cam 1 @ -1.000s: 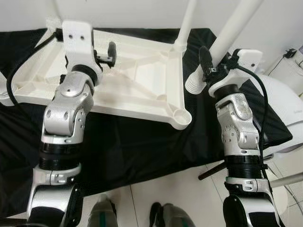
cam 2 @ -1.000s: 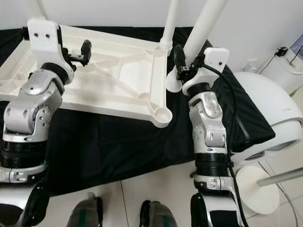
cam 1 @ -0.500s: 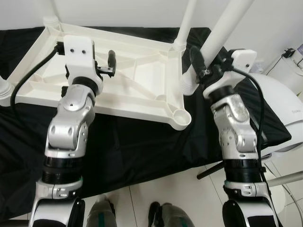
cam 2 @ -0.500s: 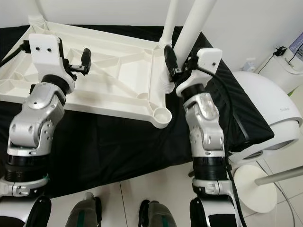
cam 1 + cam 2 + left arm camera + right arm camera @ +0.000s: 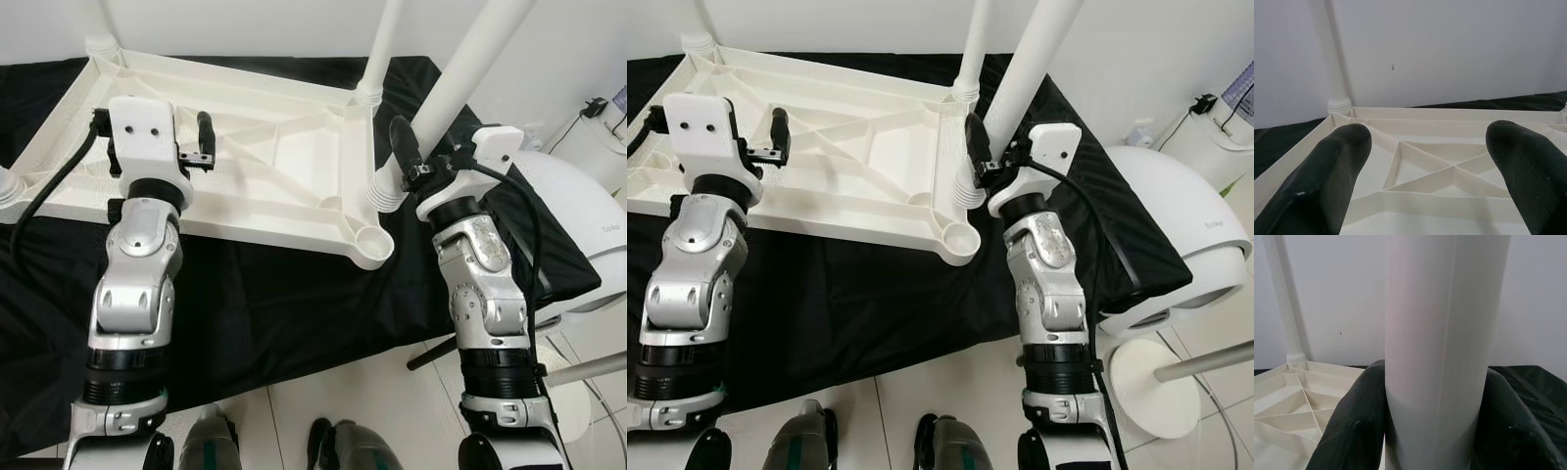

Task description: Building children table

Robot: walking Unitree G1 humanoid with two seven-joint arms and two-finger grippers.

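Even, bright indoor light, diffuse from above; head views sharp, no motion blur. White tabletop underside (image 5: 255, 166) nearly blown out against black cloth (image 5: 274, 294), ribs casting soft shadows. Faint glare on silver arm shells. Wrist views softer; nearest black fingers (image 5: 1327, 181) slightly defocused.

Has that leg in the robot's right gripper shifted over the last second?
Yes. The right gripper has carried the leg to the robot's left: its ribbed end sat apart from the tabletop, and now touches the edge just beyond the empty corner socket.
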